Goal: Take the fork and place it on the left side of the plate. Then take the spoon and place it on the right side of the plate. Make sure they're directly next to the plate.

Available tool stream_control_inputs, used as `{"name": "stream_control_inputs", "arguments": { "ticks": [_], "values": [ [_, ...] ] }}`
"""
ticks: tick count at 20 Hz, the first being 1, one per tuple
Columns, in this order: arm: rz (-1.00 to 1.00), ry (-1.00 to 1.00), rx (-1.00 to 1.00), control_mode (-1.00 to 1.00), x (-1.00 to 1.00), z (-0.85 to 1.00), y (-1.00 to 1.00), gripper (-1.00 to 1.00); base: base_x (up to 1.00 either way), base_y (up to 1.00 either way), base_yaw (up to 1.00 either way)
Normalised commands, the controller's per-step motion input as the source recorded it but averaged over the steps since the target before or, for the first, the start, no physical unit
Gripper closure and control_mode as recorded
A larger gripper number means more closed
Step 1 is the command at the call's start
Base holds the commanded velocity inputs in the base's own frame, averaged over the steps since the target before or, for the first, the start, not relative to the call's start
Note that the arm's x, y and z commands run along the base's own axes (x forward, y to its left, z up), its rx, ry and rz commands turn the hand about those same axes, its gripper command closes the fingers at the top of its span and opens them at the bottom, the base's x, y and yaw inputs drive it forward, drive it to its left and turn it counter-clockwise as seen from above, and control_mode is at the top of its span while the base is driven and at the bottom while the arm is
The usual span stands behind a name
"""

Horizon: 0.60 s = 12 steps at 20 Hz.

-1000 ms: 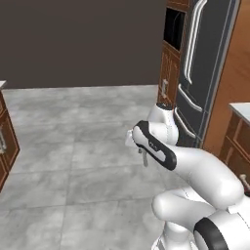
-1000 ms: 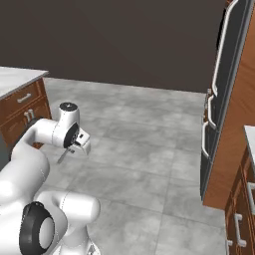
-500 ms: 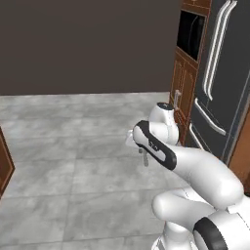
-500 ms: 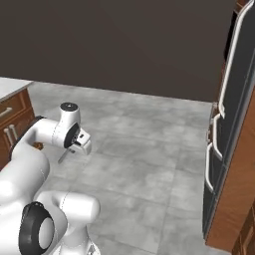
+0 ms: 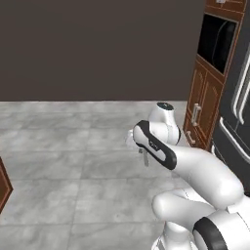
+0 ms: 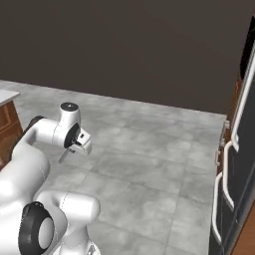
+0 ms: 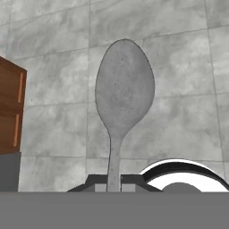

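spoon [image 7: 124, 94] clamped by its handle in our closed gripper [image 7: 114, 183], bowl pointing away over the grey tiled floor [image 7: 179, 125]; we see a wooden cabinet [image 7: 11, 109] at left.

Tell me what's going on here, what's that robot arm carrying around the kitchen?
The arm's gripper is shut on the handle of a grey spoon, whose bowl sticks out ahead of it above the grey tiled floor. The arm is folded in close to its body. Wooden cabinets and a dark fridge stand to the right.
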Motion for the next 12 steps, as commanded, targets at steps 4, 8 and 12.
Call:
{"name": "stream_control_inputs", "arguments": {
  "ticks": [4,8,12],
  "values": [
    [0.00,0.00,0.00,1.00,0.00,0.00,0.00,1.00,1.00,0.00,0.10],
    [0.00,0.00,0.00,1.00,0.00,0.00,0.00,1.00,1.00,0.00,0.08],
    [0.00,0.00,0.00,1.00,0.00,0.00,0.00,1.00,1.00,0.00,0.11]
  ]
}}
